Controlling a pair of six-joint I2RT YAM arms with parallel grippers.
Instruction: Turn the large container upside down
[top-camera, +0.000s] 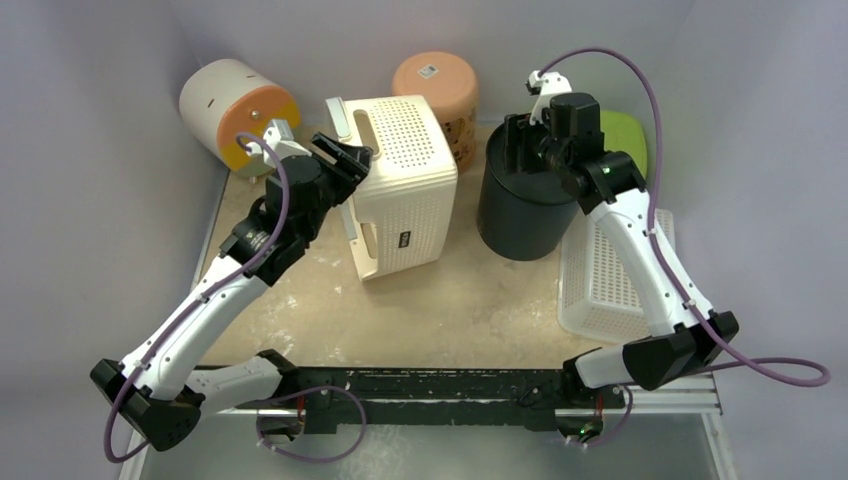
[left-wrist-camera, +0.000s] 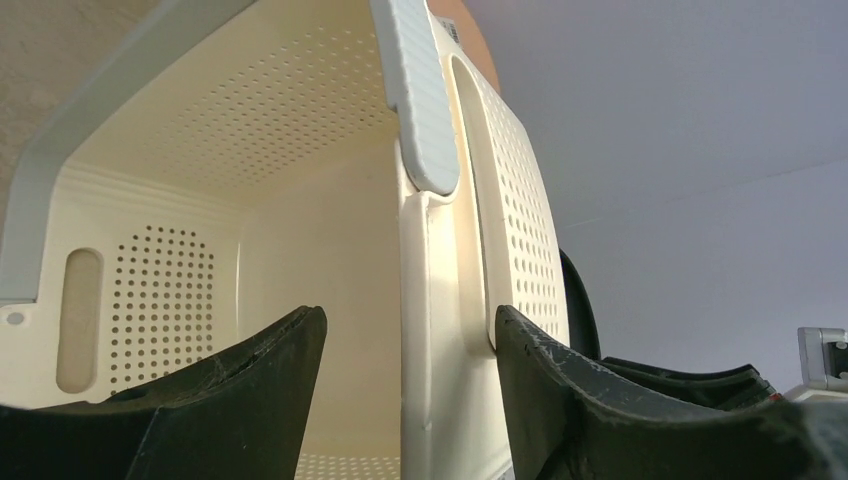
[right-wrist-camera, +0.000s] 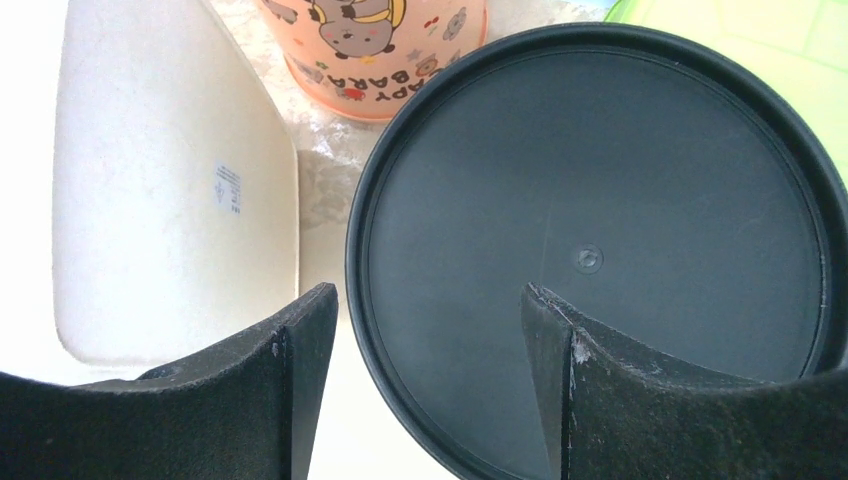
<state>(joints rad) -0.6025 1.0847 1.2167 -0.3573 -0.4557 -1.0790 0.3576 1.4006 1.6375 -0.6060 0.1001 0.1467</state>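
So the bin (top-camera: 405, 185) sits mid-tabletop, tipped on its side, mouth facing the left edge and rim running far to near. The left pincer (top-camera: 345, 160) is right at that mouth, at the far end of the rim, so it's clearly the nearer arm. From the wrist cam the left pincer (left-wrist-camera: 410, 330) is spread, with the bin's (left-wrist-camera: 330, 110) handled wall sitting in the gap: one finger inside, one outside, not squeezing yet. Closing on that wall looks like the thing the flip hangs on.

The right pincer (top-camera: 525, 135) is spread too, hovering over the edge of the black bucket (top-camera: 520, 210) just right of the bin; can't tell if it's touching.

Count:
- one bin
- one bucket
- two round tubs, an orange-ended one (top-camera: 235, 105) at the far-left corner and a peach one (top-camera: 437, 85) at the far edge
- one flat white basket (top-camera: 600, 280) at the right edge
- one green thing (top-camera: 625, 140) behind it
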